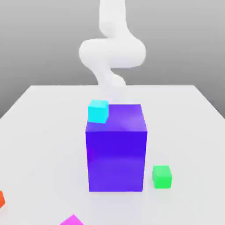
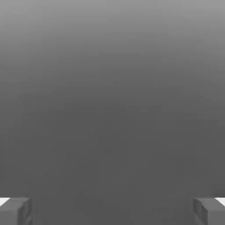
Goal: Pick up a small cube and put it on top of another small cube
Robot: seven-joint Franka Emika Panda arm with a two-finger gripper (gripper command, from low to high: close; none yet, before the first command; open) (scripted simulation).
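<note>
From here I read the exterior view as a clock face: orange cube at eight, magenta cube at seven, cyan cube central, on the big blue block, green cube at five. My gripper is spread, empty; I'd square it over one cube before descending. I see no containers.

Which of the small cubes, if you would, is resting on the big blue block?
The cyan cube; it alone sits up on the block.
</note>
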